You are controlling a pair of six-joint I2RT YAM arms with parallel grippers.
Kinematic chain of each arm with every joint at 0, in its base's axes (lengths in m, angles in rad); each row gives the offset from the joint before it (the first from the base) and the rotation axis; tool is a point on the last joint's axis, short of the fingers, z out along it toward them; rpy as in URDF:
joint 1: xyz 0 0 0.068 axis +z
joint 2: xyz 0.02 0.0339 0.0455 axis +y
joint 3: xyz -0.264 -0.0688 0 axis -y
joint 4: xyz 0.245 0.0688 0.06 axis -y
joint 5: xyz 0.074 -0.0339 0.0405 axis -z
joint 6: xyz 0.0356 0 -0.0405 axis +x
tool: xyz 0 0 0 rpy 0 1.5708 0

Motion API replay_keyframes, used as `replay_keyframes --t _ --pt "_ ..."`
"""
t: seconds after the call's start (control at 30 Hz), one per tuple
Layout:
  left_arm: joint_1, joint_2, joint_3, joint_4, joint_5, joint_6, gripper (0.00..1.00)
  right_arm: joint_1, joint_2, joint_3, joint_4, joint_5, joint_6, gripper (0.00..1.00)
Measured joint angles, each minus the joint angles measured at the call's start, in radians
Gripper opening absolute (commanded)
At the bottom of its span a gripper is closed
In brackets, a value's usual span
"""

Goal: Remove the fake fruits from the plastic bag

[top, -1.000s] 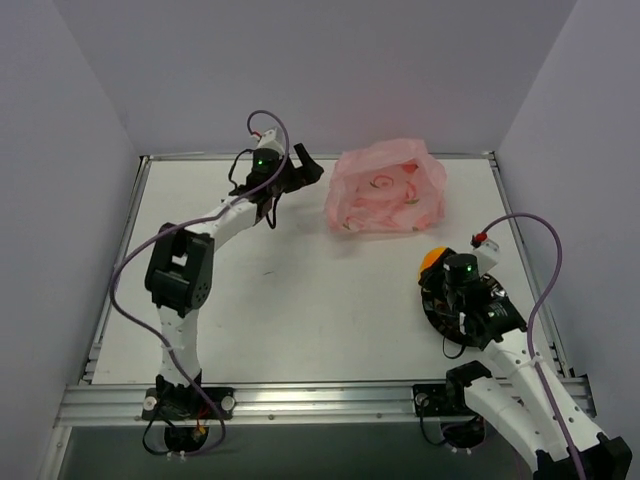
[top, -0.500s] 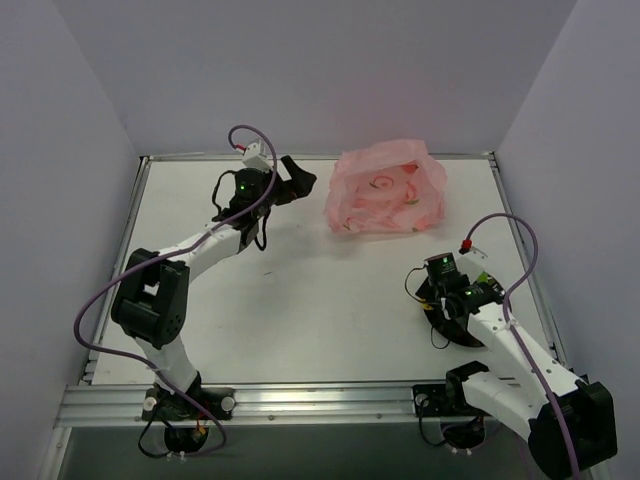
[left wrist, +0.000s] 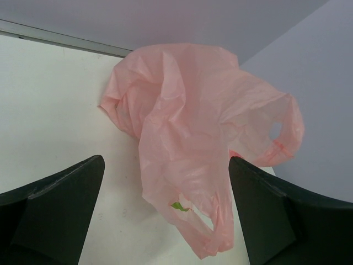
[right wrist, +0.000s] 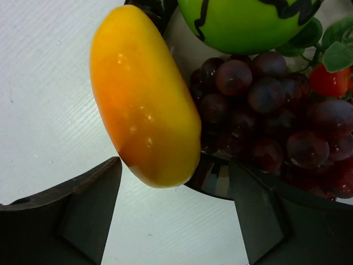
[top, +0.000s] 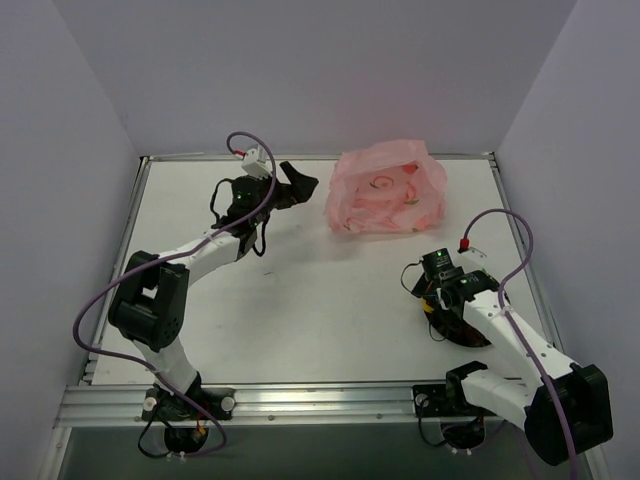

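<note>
The pink plastic bag (top: 388,190) lies crumpled at the back of the table. My left gripper (top: 296,184) hovers just left of it, open and holding nothing. In the left wrist view the bag (left wrist: 193,121) fills the space ahead of the left gripper (left wrist: 165,163), and a green scrap (left wrist: 177,206) shows through a tear. My right gripper (right wrist: 175,182) is open at the plate's edge. The orange-yellow mango (right wrist: 143,94) rests against the black-rimmed plate (right wrist: 215,179), its tip between the jaws with a gap on the right. Purple grapes (right wrist: 265,110) and a green fruit (right wrist: 248,22) lie on the plate.
A small red fruit with green leaves (right wrist: 331,80) lies at the plate's right side. In the top view my right arm (top: 500,325) covers most of the plate (top: 466,337). Walls enclose the table at the back and on both sides.
My right gripper has come down to the plate's left edge and widened, letting go of the mango. The left gripper has shifted slightly, still open beside the bag.
</note>
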Motion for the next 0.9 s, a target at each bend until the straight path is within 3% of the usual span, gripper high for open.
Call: replay_keyframes --t 0.3,0.6,0.9 --pt "0.000 -0.015 -0.014 -0.003 0.011 0.000 0.94 0.072 -0.060 0.129 -0.059 -0.002 -0.018 0.98" --pt "-0.007 -0.081 -0.011 -0.070 0.013 0.000 0.94 0.174 -0.165 0.335 -0.050 0.062 -0.107 1.00" --pt "-0.135 -0.239 0.114 -0.321 -0.089 0.127 0.94 0.201 -0.424 0.353 0.241 0.109 -0.360 1.00"
